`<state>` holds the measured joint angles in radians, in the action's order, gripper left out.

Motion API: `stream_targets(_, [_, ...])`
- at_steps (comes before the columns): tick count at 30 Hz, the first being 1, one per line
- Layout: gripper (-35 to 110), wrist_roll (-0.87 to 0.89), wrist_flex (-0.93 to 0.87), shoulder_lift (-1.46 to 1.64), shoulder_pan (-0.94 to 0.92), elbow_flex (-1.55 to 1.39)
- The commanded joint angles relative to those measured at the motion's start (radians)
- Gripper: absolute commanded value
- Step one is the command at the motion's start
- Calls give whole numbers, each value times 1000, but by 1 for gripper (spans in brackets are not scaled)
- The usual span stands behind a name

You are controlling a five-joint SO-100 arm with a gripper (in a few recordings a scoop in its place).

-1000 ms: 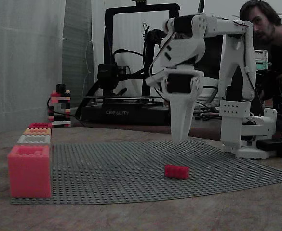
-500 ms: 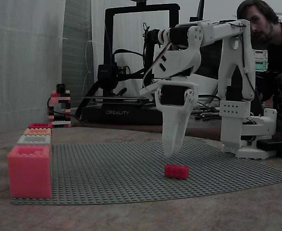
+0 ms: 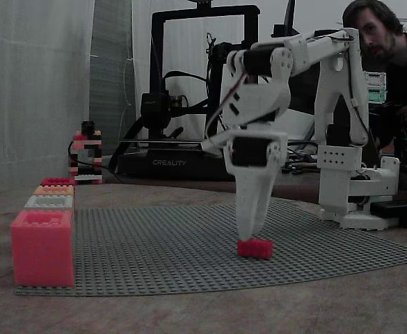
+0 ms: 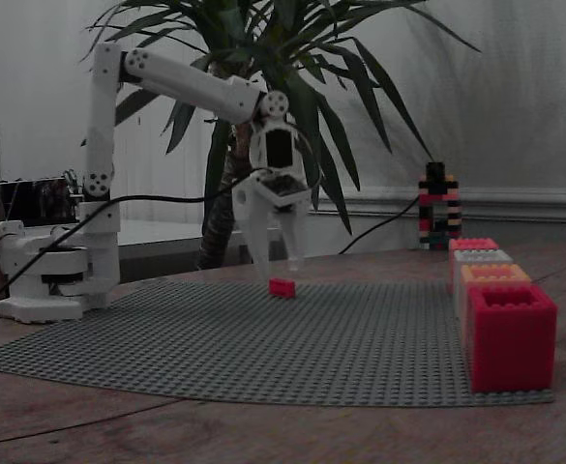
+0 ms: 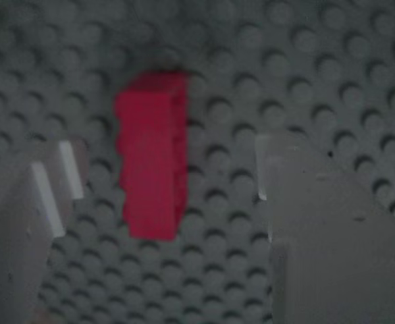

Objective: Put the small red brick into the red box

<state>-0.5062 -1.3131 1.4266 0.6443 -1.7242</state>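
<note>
Your grey studded baseplate [image 3: 154, 250] covers the middle of the surface [image 3: 273, 316]. The white arm [image 3: 328, 104] bends down over it from the upper right of the overhead view. The red box [image 3: 42, 247] stands at the left of the frame, at the far end of a row of boxes on the plate's edge, well apart from the gripper [image 4: 281, 271]. The gripper points straight down with its fingers [image 5: 48, 196] spread. The small red brick [image 5: 153, 155] lies on the studs at centre-left of the wrist view. It sits between the two fingers, closer to the left-hand one, with bare studs on both sides and neither finger touching it.
</note>
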Motion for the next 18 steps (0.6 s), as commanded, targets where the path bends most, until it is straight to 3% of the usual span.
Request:
stream_targets(1, [24, -2, 5, 29, 37, 0])
stream_targets(18, [23, 37, 52, -12, 67, -2])
